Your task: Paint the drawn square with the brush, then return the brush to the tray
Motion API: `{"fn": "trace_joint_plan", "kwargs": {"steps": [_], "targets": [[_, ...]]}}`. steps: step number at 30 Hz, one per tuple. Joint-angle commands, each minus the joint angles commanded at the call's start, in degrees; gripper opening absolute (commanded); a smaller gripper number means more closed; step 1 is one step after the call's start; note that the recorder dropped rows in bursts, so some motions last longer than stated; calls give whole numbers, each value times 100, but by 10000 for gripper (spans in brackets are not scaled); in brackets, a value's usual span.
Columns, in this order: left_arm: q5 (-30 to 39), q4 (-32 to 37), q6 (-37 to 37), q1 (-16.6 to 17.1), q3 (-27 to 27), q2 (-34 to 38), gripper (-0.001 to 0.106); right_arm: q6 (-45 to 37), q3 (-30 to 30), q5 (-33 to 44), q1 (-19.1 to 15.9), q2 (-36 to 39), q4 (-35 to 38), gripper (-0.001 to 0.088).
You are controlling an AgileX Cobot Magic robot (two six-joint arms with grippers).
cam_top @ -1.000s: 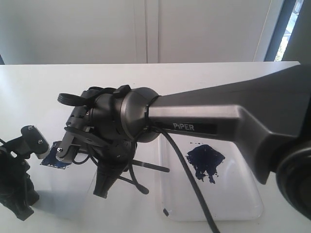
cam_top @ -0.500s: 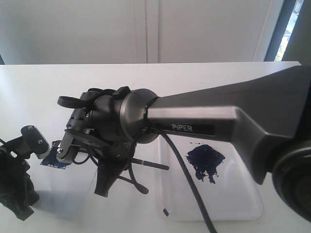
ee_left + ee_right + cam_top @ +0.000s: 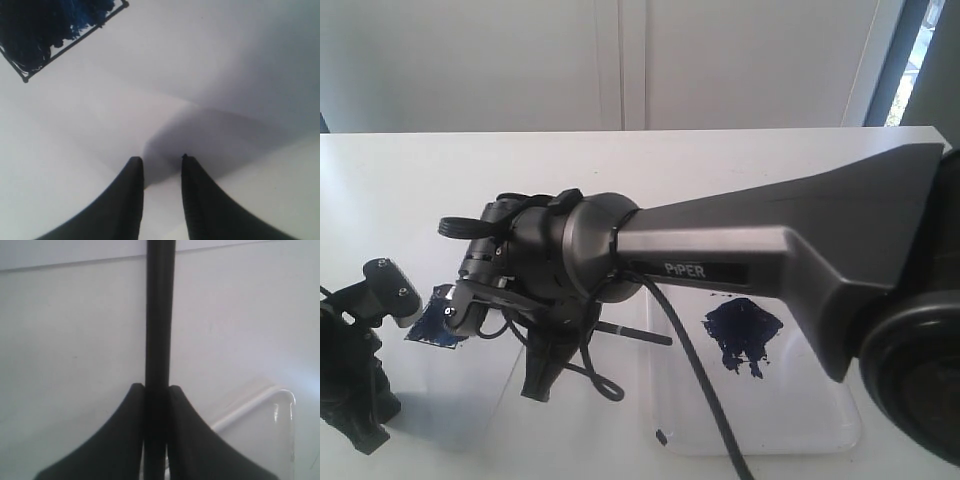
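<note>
The drawn square (image 3: 432,328), smeared dark blue, lies on the white paper sheet (image 3: 470,400) at the left; the left wrist view shows its thin black outline (image 3: 50,30) almost filled. My right gripper (image 3: 538,385) has reached across beside the square and points down, shut on the brush (image 3: 160,315). The black handle (image 3: 635,334) sticks out to the right; the bristles are hidden behind the wrist. My left gripper (image 3: 160,159) is open over bare paper, holding nothing. The tray (image 3: 820,420) with its dark blue blot (image 3: 742,333) sits to the right.
The big grey right arm (image 3: 770,250) spans the middle of the exterior view, with a black cable (image 3: 695,370) hanging over the tray. The left arm (image 3: 355,380) stands at the lower left edge. A tray corner rim (image 3: 260,399) shows beside the right fingers.
The right arm's wrist has shifted slightly left and lower, nearer the painted square, with the brush still held. The left arm has not moved.
</note>
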Motion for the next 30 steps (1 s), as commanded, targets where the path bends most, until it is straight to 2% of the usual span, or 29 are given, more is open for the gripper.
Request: {"fn": "trace_joint_plan", "kwargs": {"steps": [9, 15, 30], "targets": [[-12, 4, 0, 0, 0, 0, 331, 17, 0, 194, 0, -77, -62, 0], [-10, -17, 0, 0, 0, 0, 331, 17, 0, -46, 0, -66, -29, 0], [-10, -17, 0, 0, 0, 0, 331, -232, 0, 107, 0, 83, -60, 0]]}}
